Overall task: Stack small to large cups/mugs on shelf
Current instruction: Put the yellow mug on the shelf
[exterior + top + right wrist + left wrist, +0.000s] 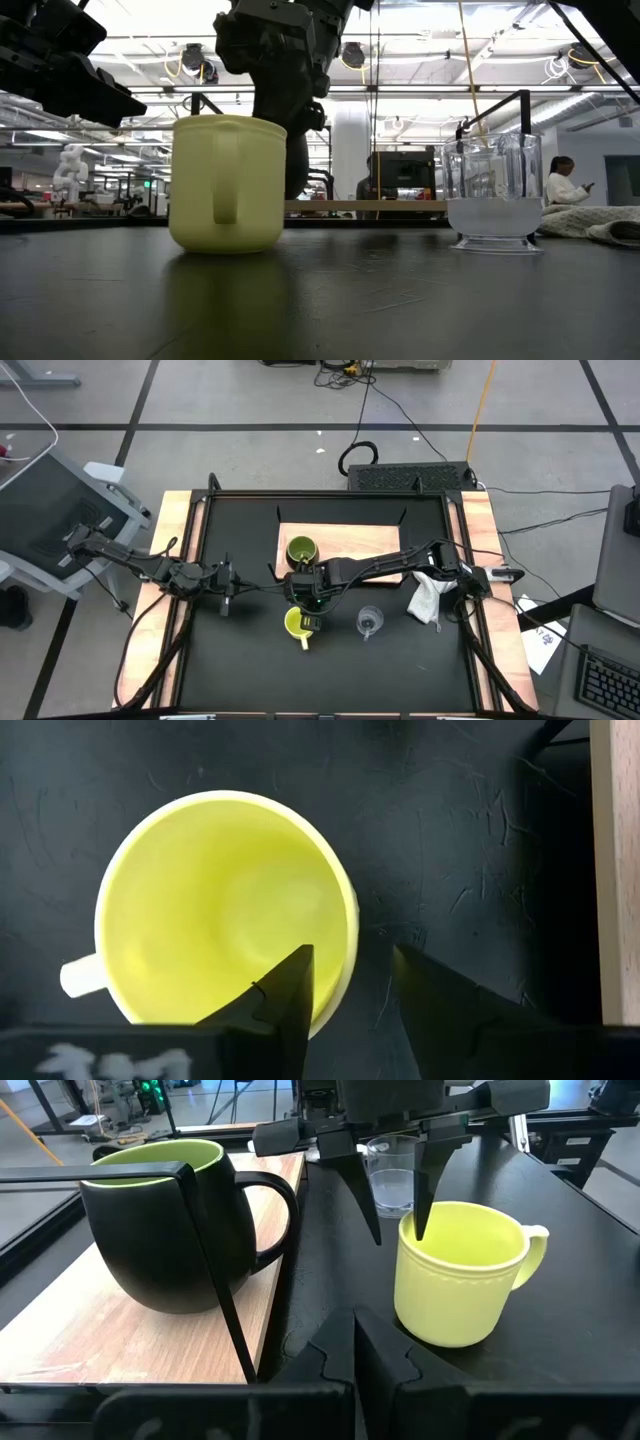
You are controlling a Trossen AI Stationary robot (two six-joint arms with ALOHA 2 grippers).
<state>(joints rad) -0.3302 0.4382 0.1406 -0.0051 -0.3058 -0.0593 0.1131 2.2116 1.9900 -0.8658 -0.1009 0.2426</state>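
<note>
The yellow mug point(297, 623) stands upright on the black tabletop, near the shelf's front edge, its handle point(78, 976) toward the near side. My right gripper point(355, 970) is open above it, pointing down. One finger point(428, 1200) dips inside the rim and the other point(362, 1205) stands outside the wall; I see no touch. The dark olive-green mug point(300, 550) stands on the wooden shelf point(360, 545). The clear cup point(369, 622) stands on the tabletop to the yellow mug's right. My left gripper point(228, 582) is shut and empty to the left.
A white cloth point(428, 595) lies crumpled at the shelf's right front corner, under my right arm. The shelf's thin black bracket point(215, 1280) stands at its front left corner beside the green mug. A person point(562, 185) sits in the room beyond the table.
</note>
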